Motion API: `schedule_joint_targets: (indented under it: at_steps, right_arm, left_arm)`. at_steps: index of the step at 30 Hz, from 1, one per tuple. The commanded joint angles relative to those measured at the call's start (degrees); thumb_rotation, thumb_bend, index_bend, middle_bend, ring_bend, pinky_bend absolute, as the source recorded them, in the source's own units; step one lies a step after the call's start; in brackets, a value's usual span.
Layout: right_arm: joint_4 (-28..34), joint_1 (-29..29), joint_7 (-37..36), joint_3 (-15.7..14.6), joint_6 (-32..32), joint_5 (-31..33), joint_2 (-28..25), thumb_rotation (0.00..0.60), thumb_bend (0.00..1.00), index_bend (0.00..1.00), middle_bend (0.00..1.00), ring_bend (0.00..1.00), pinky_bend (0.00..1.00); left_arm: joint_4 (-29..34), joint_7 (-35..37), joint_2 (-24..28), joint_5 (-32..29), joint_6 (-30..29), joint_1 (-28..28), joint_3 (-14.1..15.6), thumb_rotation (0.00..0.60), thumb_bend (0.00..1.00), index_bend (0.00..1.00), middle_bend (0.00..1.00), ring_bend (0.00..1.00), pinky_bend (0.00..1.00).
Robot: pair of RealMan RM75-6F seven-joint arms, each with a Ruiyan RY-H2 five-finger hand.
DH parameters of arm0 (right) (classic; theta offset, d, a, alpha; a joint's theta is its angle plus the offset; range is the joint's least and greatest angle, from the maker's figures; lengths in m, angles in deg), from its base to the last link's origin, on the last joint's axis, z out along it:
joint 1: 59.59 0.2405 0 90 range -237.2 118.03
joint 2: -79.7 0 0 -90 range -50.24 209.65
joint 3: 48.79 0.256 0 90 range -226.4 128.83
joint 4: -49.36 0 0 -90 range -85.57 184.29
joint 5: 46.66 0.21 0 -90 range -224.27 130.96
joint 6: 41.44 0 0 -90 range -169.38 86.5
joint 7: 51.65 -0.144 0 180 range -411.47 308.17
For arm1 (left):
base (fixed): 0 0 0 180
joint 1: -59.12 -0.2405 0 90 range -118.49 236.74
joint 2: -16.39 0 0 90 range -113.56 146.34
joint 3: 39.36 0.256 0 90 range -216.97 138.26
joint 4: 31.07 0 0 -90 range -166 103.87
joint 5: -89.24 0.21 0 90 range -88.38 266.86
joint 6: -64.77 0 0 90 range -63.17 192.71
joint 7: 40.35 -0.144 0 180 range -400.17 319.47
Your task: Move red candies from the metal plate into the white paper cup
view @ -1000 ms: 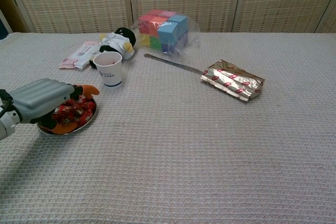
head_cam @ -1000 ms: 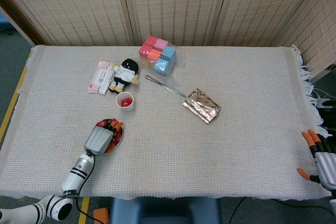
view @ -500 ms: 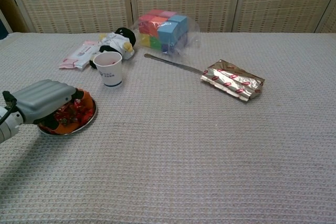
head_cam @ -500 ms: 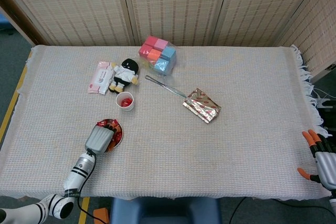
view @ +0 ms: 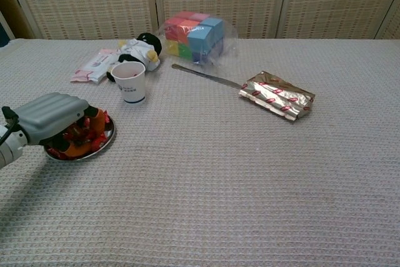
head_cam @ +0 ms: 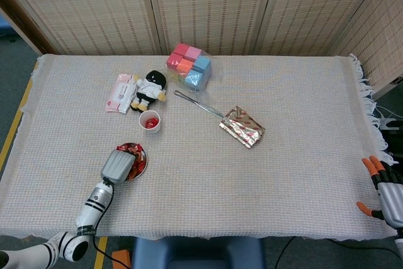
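The metal plate (head_cam: 144, 155) (view: 108, 136) lies at the front left of the table, heaped with red candies (head_cam: 136, 150) (view: 89, 133). My left hand (head_cam: 118, 165) (view: 50, 114) covers the plate's near side. Its orange-tipped fingers are curled down into the pile, closed around candies under the palm. The white paper cup (head_cam: 150, 121) (view: 129, 82) stands upright just behind the plate, apart from the hand, with red candies inside. My right hand (head_cam: 385, 194) hangs off the table's front right corner, fingers apart and holding nothing; the chest view does not show it.
Behind the cup lie a plush penguin (head_cam: 150, 87) and a pink wipes pack (head_cam: 121, 92). A bag of coloured cubes (head_cam: 189, 66) sits further back. A long metal utensil (head_cam: 198, 105) and a foil packet (head_cam: 242, 126) lie mid-table.
The left hand's thumb and fingers, spread over the plate a second ago, have curled down into the candies. The hand stayed over the plate. The right hand stayed still.
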Motion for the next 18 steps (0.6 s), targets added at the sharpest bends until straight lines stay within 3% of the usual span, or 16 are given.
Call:
schedule_joint_targets:
  at_steps: [1, 18]
  right_arm:
    - [0.02, -0.01, 0.03, 0.00, 0.01, 0.02, -0.01, 0.600, 0.09, 0.00, 0.00, 0.00, 0.14]
    - [0.02, 0.21, 0.60, 0.20, -0.63, 0.91, 0.11, 0.600, 0.09, 0.00, 0.00, 0.00, 0.15]
  left_arm:
    - [-0.10, 0.21, -0.06, 0.00, 0.11, 0.02, -0.10, 0.600, 0.41, 0.50, 0.50, 0.52, 1.00]
    - [-2.12, 1.21, -0.44, -0.17, 1.43, 1.15, -1.37, 0.600, 0.51, 0.66, 0.64, 0.60, 1.00]
